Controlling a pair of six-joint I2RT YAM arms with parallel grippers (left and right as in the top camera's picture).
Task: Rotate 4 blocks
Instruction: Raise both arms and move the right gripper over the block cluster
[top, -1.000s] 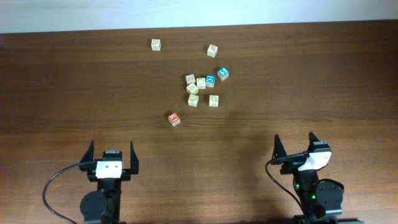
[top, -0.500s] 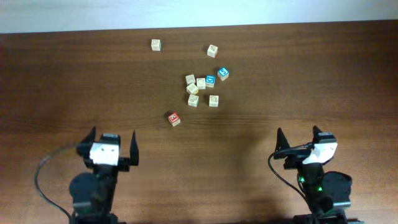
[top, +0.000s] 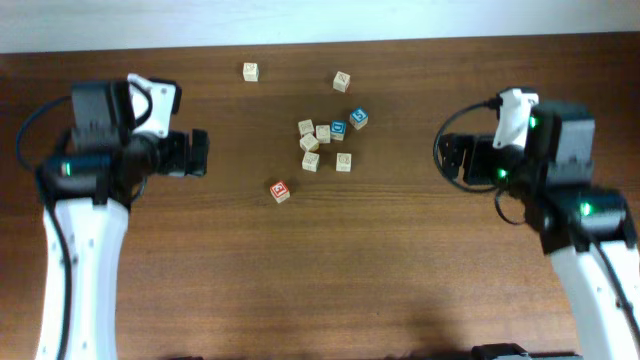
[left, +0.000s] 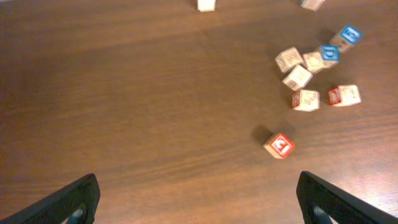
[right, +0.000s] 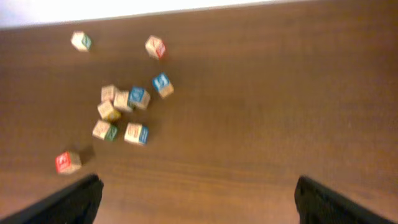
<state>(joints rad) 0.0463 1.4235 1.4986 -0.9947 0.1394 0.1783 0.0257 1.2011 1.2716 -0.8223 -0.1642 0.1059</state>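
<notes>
Blocks (top: 323, 133): ten pale wooden cubes counted on the brown wood-grain bench (top: 450, 280), all resting on it, none held.

- Cluster: seven cubes in a loose group past bench centre, some touching or nearly so.
- Blue block (top: 358, 119): at the cluster's far right edge, blue face up with a white mark.
- Second blue cube (top: 338, 129): just beside the blue block, toward the cluster middle.
- Red block (top: 280, 190): alone, near the cluster on its near left side but apart from it. Red face up with a white mark.
- Far left cube (top: 250, 71) and far right cube (top: 342, 81): near the bench's far edge, well apart from each other, the right one closer to the cluster.

Printing: top faces carry printed marks, but all are too small and soft to read. In the right wrist view some side faces show green, red, blue or yellowish tints. No letter can be made out.

Left end effector (left: 198, 186): fingers spread wide, nothing between them. It is over bare bench to the left of the blocks, well apart from the red block.

Right end effector (right: 198, 186): fingers likewise wide apart and gripping nothing. It is over bare bench to the right of the cluster, well apart from it.
</notes>
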